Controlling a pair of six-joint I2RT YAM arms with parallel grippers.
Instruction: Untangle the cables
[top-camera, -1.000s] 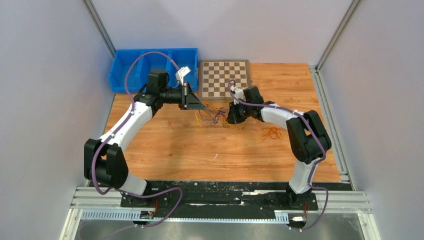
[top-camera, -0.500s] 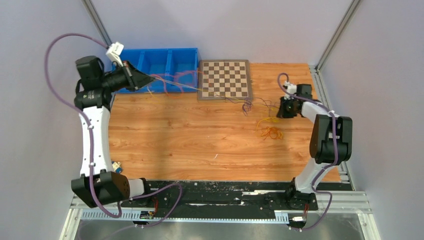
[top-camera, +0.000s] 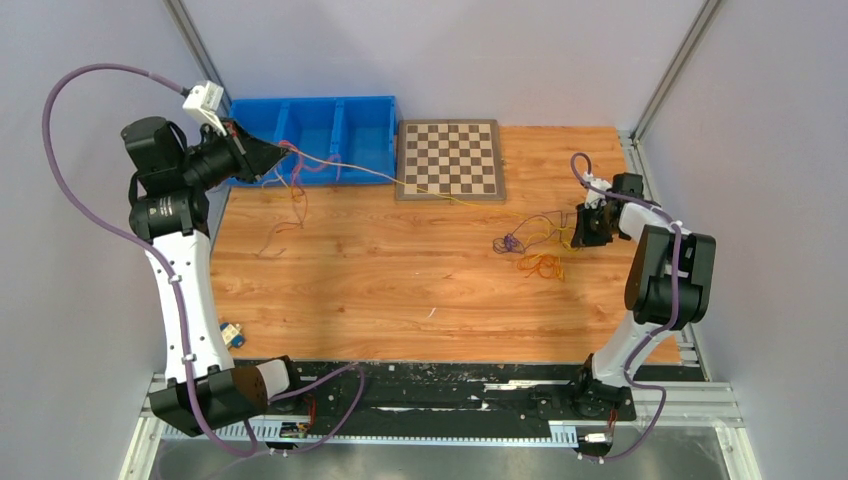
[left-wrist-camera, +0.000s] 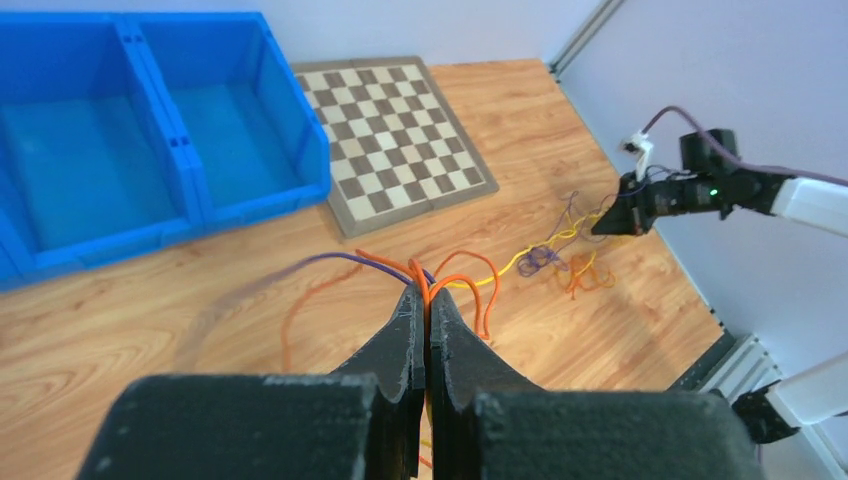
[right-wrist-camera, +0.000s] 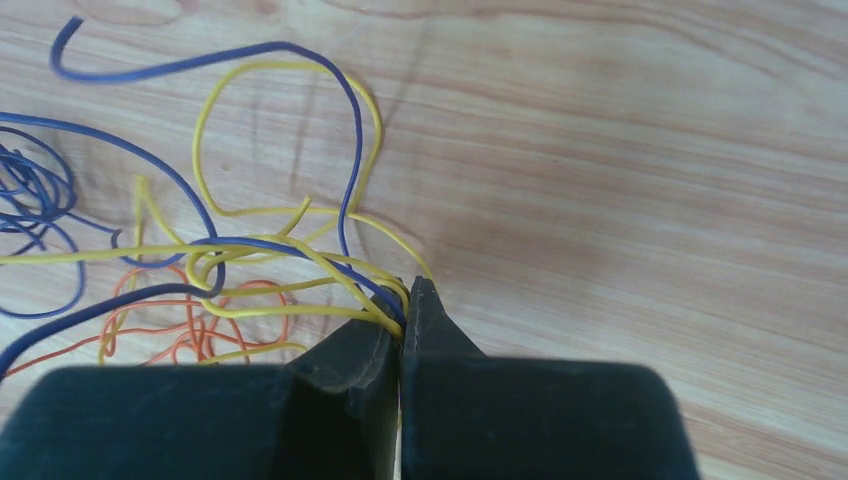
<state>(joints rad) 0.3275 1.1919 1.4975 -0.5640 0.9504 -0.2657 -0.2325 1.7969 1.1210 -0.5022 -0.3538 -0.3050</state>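
Observation:
My left gripper (top-camera: 272, 152) is raised at the far left by the blue bin, shut on orange and purple cables (left-wrist-camera: 425, 275). A yellow cable (top-camera: 400, 183) stretches from it across the table to the right. My right gripper (top-camera: 578, 228) sits low at the right side, shut on yellow and purple cables (right-wrist-camera: 370, 290). A small tangle of purple, yellow and orange cables (top-camera: 530, 248) lies on the table just left of it, also seen in the left wrist view (left-wrist-camera: 560, 262) and in the right wrist view (right-wrist-camera: 150, 290). An orange strand (top-camera: 285, 225) hangs below the left gripper.
A blue three-compartment bin (top-camera: 330, 135) stands at the back left. A chessboard (top-camera: 450, 158) lies at the back middle. A small blue-and-yellow object (top-camera: 232, 334) lies near the left arm's base. Grey walls close in both sides.
Both arms have pulled apart from the middle. The left gripper swung up and far left with cables. The right gripper moved to the right edge, dragging the tangle right. Cables stretched out between them.

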